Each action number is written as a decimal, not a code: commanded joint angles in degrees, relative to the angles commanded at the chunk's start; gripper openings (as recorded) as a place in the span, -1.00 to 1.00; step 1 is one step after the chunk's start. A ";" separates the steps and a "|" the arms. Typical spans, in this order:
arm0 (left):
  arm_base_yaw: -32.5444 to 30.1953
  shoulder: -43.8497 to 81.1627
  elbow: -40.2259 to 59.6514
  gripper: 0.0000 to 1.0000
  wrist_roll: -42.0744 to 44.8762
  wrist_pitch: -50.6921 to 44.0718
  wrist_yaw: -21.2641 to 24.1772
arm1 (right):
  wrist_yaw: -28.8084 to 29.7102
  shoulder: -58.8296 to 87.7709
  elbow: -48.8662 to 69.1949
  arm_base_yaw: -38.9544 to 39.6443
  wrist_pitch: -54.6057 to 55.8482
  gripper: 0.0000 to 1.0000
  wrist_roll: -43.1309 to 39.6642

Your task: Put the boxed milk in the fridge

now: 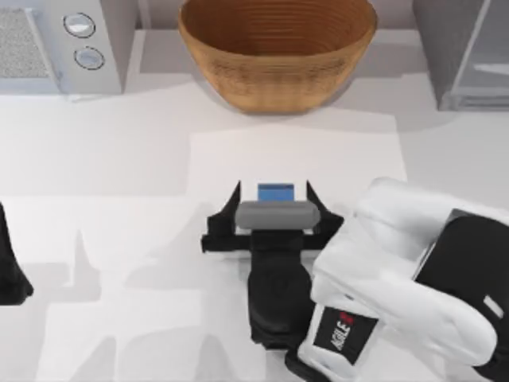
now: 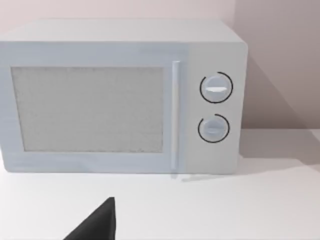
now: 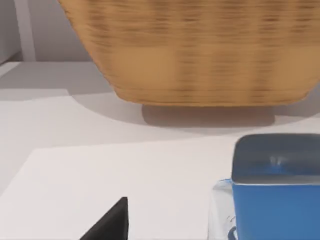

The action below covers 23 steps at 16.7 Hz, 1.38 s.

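The boxed milk stands upright near the table's middle, its blue top showing from above. My right gripper is open, one black finger on each side of the carton and apart from it. The right wrist view has the blue carton close up beside one dark fingertip. The fridge, a grey cabinet with a pale glassy door, stands at the back right. My left gripper is parked at the table's left edge, and one bare fingertip stands alone in its wrist view.
A big woven basket sits at the back centre, just beyond the carton. A light grey microwave with two round knobs stands at the back left. A white sheet lies under the carton.
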 joint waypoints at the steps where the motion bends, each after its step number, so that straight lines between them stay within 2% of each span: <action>1: 0.00 0.00 0.00 1.00 0.00 0.00 0.00 | 0.00 0.00 0.00 0.00 0.00 0.40 0.00; 10: 0.00 0.00 0.00 1.00 0.00 0.00 0.00 | 0.00 0.00 0.00 0.00 0.00 -0.96 0.00; 20: 0.00 0.00 0.00 1.00 0.00 0.00 0.00 | 0.01 -0.22 -0.07 0.14 -0.14 -1.00 0.06; 23: 0.00 0.00 0.00 1.00 0.00 0.00 0.00 | -0.11 -4.21 -0.47 0.15 -3.99 -1.00 0.08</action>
